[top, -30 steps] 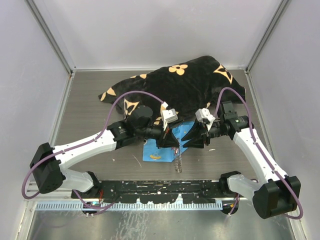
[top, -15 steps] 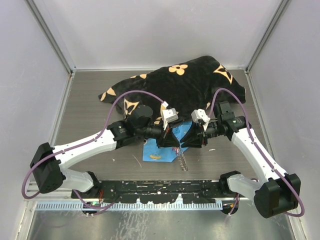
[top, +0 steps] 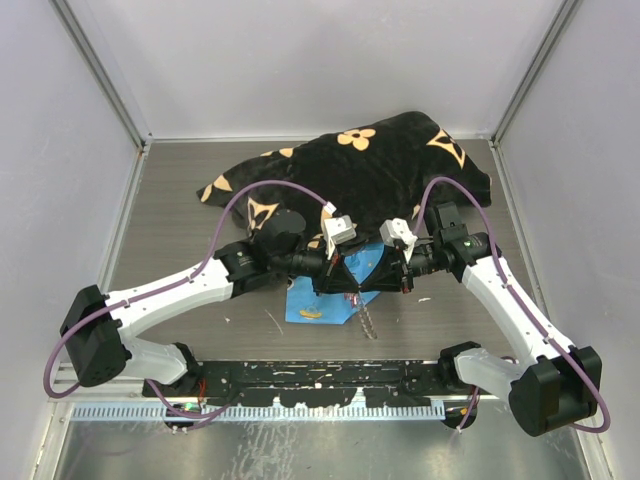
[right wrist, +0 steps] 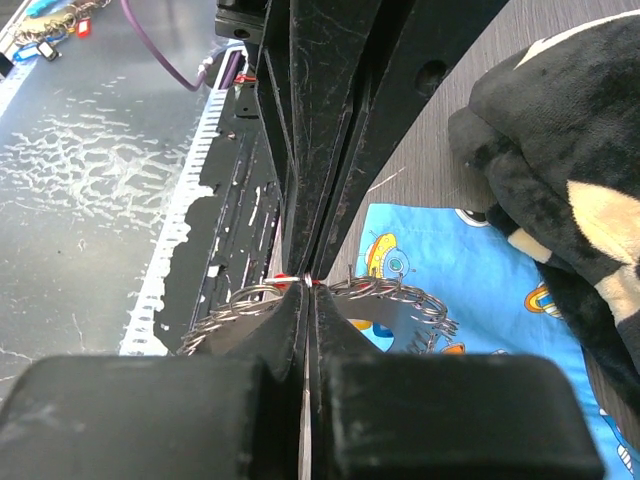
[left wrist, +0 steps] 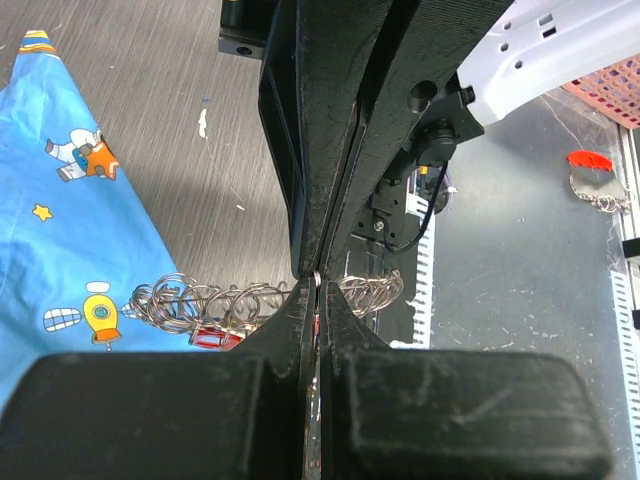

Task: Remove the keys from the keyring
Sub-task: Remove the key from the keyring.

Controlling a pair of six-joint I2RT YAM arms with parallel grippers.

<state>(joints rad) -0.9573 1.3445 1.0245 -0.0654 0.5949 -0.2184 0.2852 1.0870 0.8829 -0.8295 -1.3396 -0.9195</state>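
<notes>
The keyring (top: 368,318) is a loop of coiled silvery wire that hangs between my two grippers above the blue cloth (top: 312,305). Tip to tip at the centre, my left gripper (top: 350,274) and right gripper (top: 372,272) both pinch it. In the left wrist view the left gripper (left wrist: 317,290) is shut on the keyring (left wrist: 195,300), and a red key head (left wrist: 214,336) hangs under the coils. Seen from the right wrist, the right gripper (right wrist: 307,287) is shut on the keyring (right wrist: 395,296), with a red speck (right wrist: 283,277) at its tips. Any other keys on this ring are hidden.
A black blanket (top: 380,165) with tan flowers covers the back of the table, just behind both wrists. The black base rail (top: 320,375) runs along the near edge. A red tag on a small chain (left wrist: 592,178) lies on the metal surface beyond the rail.
My right gripper has slid left up to the left gripper's tips and shut on the keyring. The hanging part of the ring has swung slightly right. The left arm has stayed still.
</notes>
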